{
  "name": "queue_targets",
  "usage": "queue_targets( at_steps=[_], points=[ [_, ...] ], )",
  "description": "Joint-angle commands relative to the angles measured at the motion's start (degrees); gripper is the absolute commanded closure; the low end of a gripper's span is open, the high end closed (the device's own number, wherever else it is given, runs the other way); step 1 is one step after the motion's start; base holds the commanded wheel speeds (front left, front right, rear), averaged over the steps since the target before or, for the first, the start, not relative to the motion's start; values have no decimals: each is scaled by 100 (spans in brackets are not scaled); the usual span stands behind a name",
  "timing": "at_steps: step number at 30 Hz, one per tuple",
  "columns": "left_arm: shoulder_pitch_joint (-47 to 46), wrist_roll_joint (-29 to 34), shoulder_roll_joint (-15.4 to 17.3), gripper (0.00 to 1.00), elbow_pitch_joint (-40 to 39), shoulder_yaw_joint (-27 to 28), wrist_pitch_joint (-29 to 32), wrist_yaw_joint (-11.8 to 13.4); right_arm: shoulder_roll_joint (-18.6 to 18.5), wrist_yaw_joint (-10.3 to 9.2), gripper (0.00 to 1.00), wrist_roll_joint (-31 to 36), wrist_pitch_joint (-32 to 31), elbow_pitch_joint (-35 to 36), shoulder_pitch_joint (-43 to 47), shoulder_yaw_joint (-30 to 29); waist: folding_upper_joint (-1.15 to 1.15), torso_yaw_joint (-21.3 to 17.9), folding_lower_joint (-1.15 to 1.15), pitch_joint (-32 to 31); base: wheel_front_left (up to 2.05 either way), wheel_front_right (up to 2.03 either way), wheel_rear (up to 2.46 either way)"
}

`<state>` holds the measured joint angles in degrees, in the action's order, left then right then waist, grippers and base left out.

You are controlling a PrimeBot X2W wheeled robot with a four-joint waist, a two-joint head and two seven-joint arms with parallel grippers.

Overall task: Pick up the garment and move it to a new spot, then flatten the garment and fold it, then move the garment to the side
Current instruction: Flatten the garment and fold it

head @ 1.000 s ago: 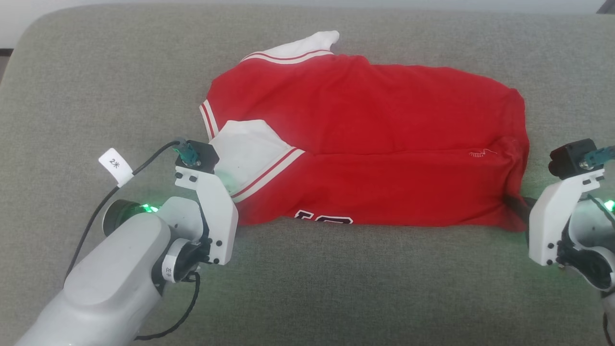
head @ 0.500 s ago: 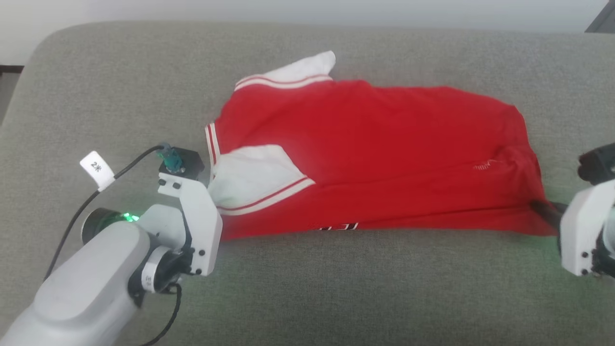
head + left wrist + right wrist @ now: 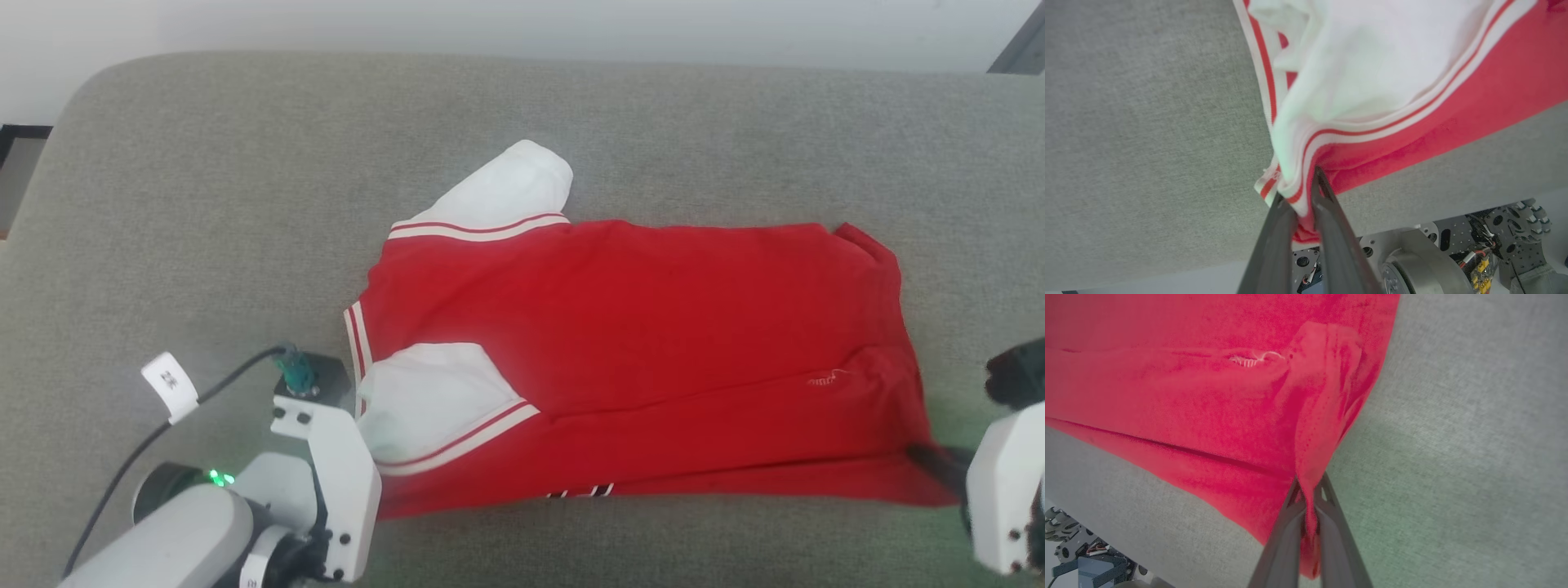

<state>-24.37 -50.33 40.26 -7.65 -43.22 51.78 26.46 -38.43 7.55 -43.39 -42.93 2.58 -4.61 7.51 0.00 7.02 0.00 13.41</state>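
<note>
The garment [image 3: 637, 343], a red jersey with white sleeves and striped trim, lies folded lengthwise on the grey cushion [image 3: 204, 204]. One white sleeve [image 3: 510, 192] sticks out at the far side, and a sliver of dark lettering [image 3: 580, 492] peeks out at the near edge. In the left wrist view my left gripper [image 3: 1300, 183] is shut on the striped trim and red fabric of the garment [image 3: 1412, 102] at its near left corner. My right gripper [image 3: 1309, 482] is shut on a bunched fold of the garment [image 3: 1188, 400] at the near right corner; its dark finger [image 3: 931, 461] shows in the head view.
The cushion's front edge runs close below the garment, with parts of my base [image 3: 1433, 261] visible beyond it. A cable with a white tag [image 3: 170, 384] trails from my left wrist. Bare cushion lies to the left, right and far side.
The head camera has shifted, so the whole scene sits lower. Both grippers have drawn the garment toward the cushion's near edge; it lies flatter, and less lettering shows.
</note>
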Motion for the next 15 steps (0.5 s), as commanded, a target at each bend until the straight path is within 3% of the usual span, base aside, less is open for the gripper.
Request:
queue_targets(
  at_steps=[1, 4, 5, 6, 7, 8, 9, 11, 15],
  points=[
    [137, -45, 6, 100, 46, -5, -34, 36, 102, -12, 100, 24, -38, 34, 143, -54, 0, -24, 0, 7, 0, 0, 0],
    [210, -98, -83, 77, 235, 5, -168, -37, 306, -11, 100, 80, -25, 1, 207, -2, 0, -82, 0, 12, 0, 0, 0],
    [205, -111, -126, 53, 325, 23, -236, -73, 361, -11, 100, 116, 15, -32, 185, 29, 0, -103, 0, 17, 0, 0, 0],
    [207, -143, -167, 17, 434, 59, -295, -88, 423, -11, 100, 121, 51, -82, 155, 66, 0, -123, 0, 18, 0, 0, 0],
    [212, -179, -211, 3, 532, 60, -321, -122, 479, -11, 81, 118, 83, -140, 119, 94, 0, -138, 0, 19, 0, 0, 0],
    [213, -196, -253, 0, 618, 69, -350, -158, 531, -10, 60, 138, 129, -216, 70, 111, 0, -158, 0, 14, 0, 0, 0],
    [198, -208, -273, 0, 702, 88, -366, -187, 562, -10, 29, 165, 171, -273, 40, 137, 0, -176, 0, 7, 0, 0, 0],
    [127, -243, -276, 0, 808, 135, -391, -208, 617, -10, 0, 178, 244, -391, -18, 193, 0, -209, 0, -14, 0, 0, 0],
    [43, -298, -214, 0, 721, 203, -302, -176, 669, -8, 0, 115, 368, -429, -95, 178, 0, -252, 0, -58, 0, 0, 0]
  ],
)
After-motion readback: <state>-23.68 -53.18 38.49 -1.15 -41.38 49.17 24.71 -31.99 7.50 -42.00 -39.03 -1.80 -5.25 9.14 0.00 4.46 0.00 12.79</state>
